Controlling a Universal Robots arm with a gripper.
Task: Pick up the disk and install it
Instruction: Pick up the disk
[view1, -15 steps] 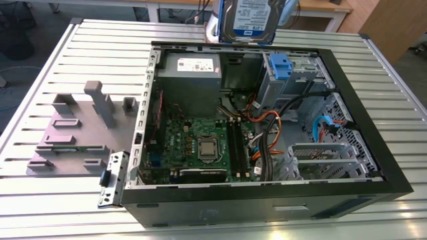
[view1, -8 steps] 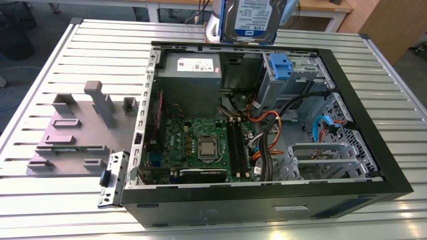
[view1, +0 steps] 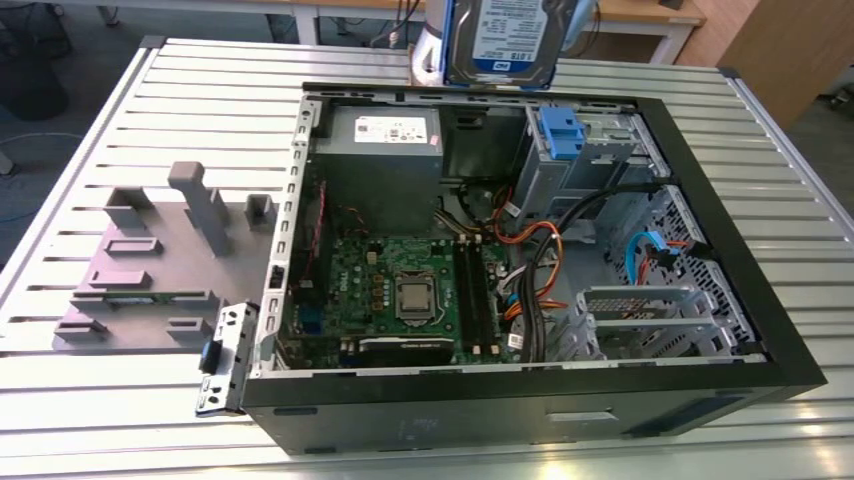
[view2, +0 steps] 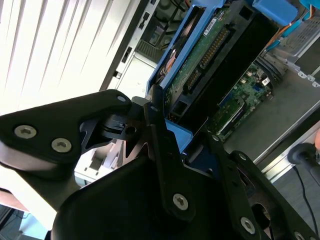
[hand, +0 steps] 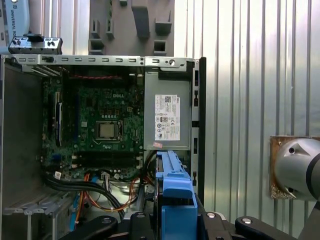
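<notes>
One disk (view1: 511, 38) is in your gripper, held upright in the air over the far wall of the open case (view1: 534, 395) in the exterior view. Its white-and-blue label faces that camera. It hangs above the gap between the power supply (view1: 380, 135) and the drive cage (view1: 587, 160), whose blue latch (view1: 561, 135) sits just below it.

In the second wrist view your gripper (view2: 182, 137) has its jaws pinching the disk by its blue carrier (view2: 177, 132), with a black finger (view2: 159, 125) pressed to one side. The disk's green circuit board (view2: 200, 60) is turned toward that camera.

In the first wrist view you see the disk edge-on (hand: 172, 185), its blue carrier running between the gripper's (hand: 175, 220) black links. Behind it lies the case interior, with the power supply (hand: 167, 117) beside the motherboard (hand: 105, 125), and orange cables (hand: 97, 192) nearby.

On the slatted table (view1: 174, 90), a grey fixture (view1: 160, 260) sits at the exterior view's left of the case, apart from it.
</notes>
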